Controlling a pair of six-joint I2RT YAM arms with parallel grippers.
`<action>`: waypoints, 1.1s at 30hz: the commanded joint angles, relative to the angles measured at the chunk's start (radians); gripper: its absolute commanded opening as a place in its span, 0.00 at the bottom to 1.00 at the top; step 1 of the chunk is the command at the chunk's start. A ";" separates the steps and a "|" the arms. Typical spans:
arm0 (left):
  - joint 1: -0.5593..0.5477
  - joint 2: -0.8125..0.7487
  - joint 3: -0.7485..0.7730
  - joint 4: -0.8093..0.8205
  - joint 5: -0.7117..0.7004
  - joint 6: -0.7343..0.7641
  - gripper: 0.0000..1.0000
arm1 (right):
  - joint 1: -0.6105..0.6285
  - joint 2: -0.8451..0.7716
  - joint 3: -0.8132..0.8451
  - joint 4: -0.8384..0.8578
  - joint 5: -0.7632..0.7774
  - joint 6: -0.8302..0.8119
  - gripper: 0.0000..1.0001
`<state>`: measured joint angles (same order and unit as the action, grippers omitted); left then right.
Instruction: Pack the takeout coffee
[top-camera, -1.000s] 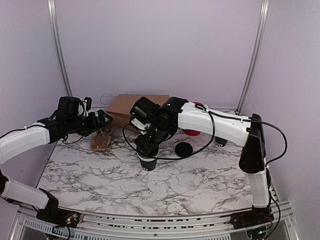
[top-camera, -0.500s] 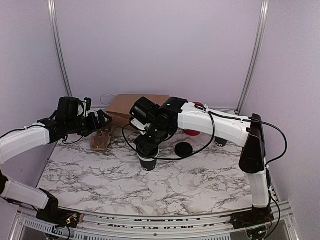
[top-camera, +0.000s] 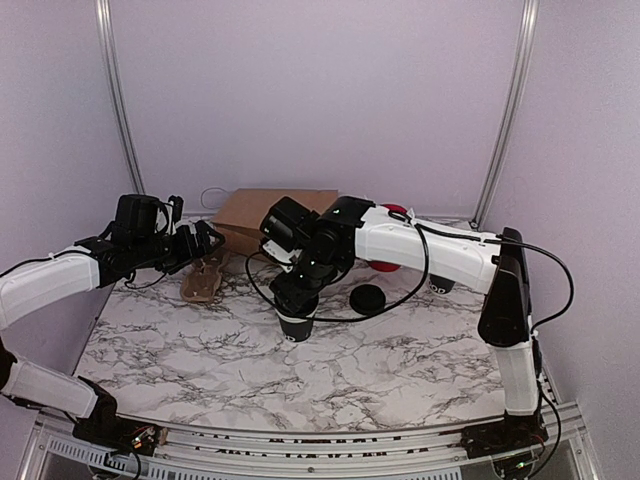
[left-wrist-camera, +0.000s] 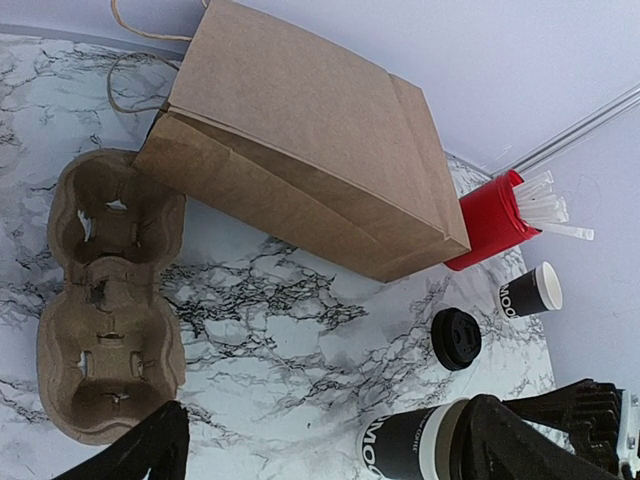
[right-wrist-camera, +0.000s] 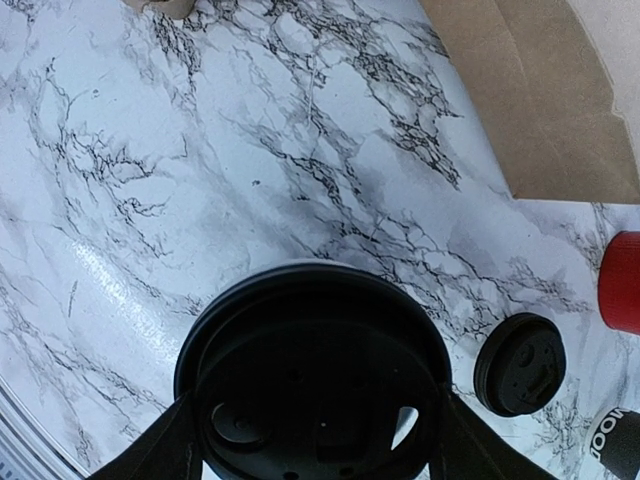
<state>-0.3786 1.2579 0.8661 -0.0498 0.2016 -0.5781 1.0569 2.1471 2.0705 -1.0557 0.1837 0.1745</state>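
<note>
Marble-patterned surface (top-camera: 200, 350), white with grey veins and a smooth shine, carries all the things. On its far side lies a flat brown paper bag (left-wrist-camera: 300, 150) with a folded side and thin string handles. Beside the bag, on the left, rests a brown moulded-pulp cup carrier (left-wrist-camera: 110, 300) with rough texture and cross-cut round pockets.

A tall red cylindrical cup (left-wrist-camera: 490, 220) stands at the right corner of the bag, a little apart from it, and holds white straight sticks (left-wrist-camera: 545, 205).

The takeout coffee, a small black paper cup (top-camera: 297, 327) with white rim and white lettering low on its side, stands upright near the middle of the surface, in front of the bag. The right end effector (top-camera: 297, 303) reaches down on its top. In the right wrist view its two fingers press on both sides of a round black plastic lid (right-wrist-camera: 310, 380) which sits over the cup, so it is clamped on this lid.

A second small black paper cup (left-wrist-camera: 530, 290), open, with white inside, stands to the right, well apart. A loose flat black round lid (top-camera: 368, 298) lies between the two cups, near the red cup.

The left end effector (top-camera: 212, 238) hovers above the carrier with its fingers wide apart and holds nothing.
</note>
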 joint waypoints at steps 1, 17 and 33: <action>0.005 0.002 -0.015 0.030 0.010 -0.002 0.99 | 0.012 0.013 -0.005 0.005 -0.011 0.007 0.71; 0.007 0.000 -0.019 0.031 0.016 -0.002 0.99 | 0.012 0.035 -0.031 0.060 -0.009 0.018 0.71; -0.047 0.031 -0.074 0.091 0.119 -0.061 0.98 | -0.002 0.054 -0.066 0.069 -0.084 0.022 0.71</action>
<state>-0.3916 1.2705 0.8268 -0.0105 0.2707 -0.6113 1.0561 2.1620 2.0296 -0.9962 0.1593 0.1833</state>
